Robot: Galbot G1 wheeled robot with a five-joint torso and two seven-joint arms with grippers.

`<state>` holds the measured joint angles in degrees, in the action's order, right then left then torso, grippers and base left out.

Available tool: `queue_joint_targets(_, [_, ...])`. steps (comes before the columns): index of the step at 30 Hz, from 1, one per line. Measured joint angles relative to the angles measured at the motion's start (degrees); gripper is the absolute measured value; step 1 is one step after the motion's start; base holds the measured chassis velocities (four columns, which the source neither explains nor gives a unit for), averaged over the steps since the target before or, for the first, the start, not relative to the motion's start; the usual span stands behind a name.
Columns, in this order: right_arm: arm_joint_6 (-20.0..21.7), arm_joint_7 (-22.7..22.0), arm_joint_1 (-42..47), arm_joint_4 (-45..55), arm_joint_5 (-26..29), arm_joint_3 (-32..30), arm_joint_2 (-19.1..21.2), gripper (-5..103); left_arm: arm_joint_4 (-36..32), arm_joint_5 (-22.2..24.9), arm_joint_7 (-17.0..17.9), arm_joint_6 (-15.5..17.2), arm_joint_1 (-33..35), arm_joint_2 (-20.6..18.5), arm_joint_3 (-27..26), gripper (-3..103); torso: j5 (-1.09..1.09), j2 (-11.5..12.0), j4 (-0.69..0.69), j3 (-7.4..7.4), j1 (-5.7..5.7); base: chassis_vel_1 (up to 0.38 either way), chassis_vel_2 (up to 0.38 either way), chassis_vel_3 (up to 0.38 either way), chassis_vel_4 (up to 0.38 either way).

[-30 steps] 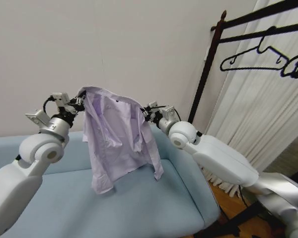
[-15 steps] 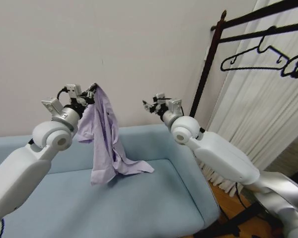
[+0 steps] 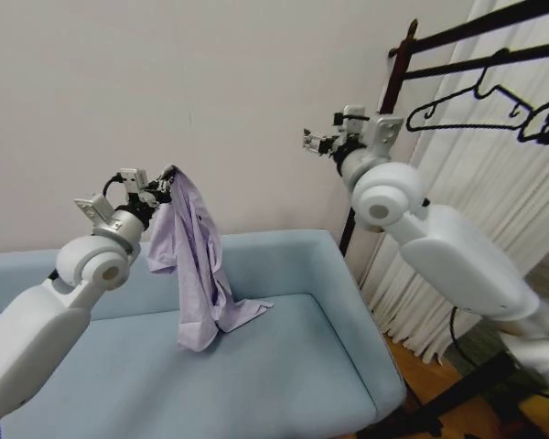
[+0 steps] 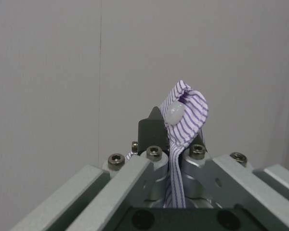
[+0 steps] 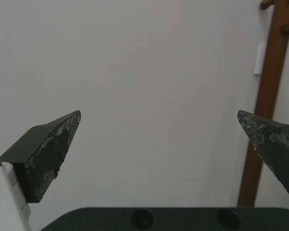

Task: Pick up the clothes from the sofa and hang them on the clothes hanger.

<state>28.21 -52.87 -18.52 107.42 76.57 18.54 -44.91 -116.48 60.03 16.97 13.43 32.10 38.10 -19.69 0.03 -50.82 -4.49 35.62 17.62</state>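
Looking through the head camera, I see my left gripper (image 3: 162, 186) clamped on the purple shirt (image 3: 198, 265), which hangs from it with its lower end lying on the blue sofa (image 3: 284, 375). My right gripper (image 3: 317, 143) sits high beside the rack post (image 3: 384, 128). On the left wrist camera, a striped fold of the shirt with a button (image 4: 175, 113) is pinched between the jaws. On the right wrist camera, the fingers (image 5: 48, 144) are spread wide, empty, facing the wall.
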Motion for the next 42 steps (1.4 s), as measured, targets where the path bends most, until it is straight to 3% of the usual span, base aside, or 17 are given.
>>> queue_joint_targets(4, [-0.6,-5.6,-6.6,-4.5,3.6,4.1,-0.8,100,-1.0,-0.3,-0.4,-0.2,2.9,0.3,-2.3,0,0.0,0.0,0.02,0.0,0.01,0.0,0.0,0.0,0.0])
queue_joint_targets(7, [-1.7,-14.6,-15.0,-10.7,7.5,9.2,-5.3,100,-1.6,-0.8,-0.4,-0.5,4.2,0.8,-3.1,0,-0.04,0.0,0.04,0.0,0.0,0.0,0.0,0.0,0.0])
queue_joint_targets(8, [-1.7,-14.6,-15.0,-10.7,7.5,9.2,-5.3,100,-1.6,-0.8,-0.4,-0.5,4.2,0.8,-3.1,0,-0.04,0.0,0.04,0.0,0.0,0.0,0.0,0.0,0.0])
queue_joint_targets(13, [-5.2,-27.7,-25.7,-21.4,13.7,16.3,-13.3,100,-2.5,-1.2,-0.2,-0.6,4.7,2.4,-3.3,0,-0.07,0.0,0.05,0.0,0.01,0.0,0.0,0.0,0.0])
queue_joint_targets(18, [-8.3,-34.4,-30.6,-28.7,17.6,20.6,-15.2,100,-3.4,-1.7,-0.2,-0.8,6.0,3.9,-3.8,0,-0.03,0.0,0.02,0.01,0.0,0.0,0.0,0.0,0.0])
queue_joint_targets(27, [-8.9,-34.7,-33.5,-43.8,17.5,23.0,-16.1,100,-3.6,-2.2,-0.3,-1.0,6.2,5.9,-3.8,0,0.0,0.0,0.01,0.01,0.01,0.0,0.0,0.0,0.0])
queue_joint_targets(33, [-7.6,-31.1,-32.9,-58.1,13.3,19.5,-20.4,100,-3.7,-2.5,-0.4,-1.2,6.5,6.5,-4.1,0,-0.01,0.0,0.05,0.01,0.01,0.0,0.0,0.0,0.0])
queue_joint_targets(42, [-6.8,-27.4,-31.0,-64.3,8.9,17.0,-22.3,100,-4.0,-3.5,-0.5,-1.6,7.9,7.2,-4.4,0,-0.02,0.0,0.03,0.01,0.01,0.0,0.0,0.0,0.0])
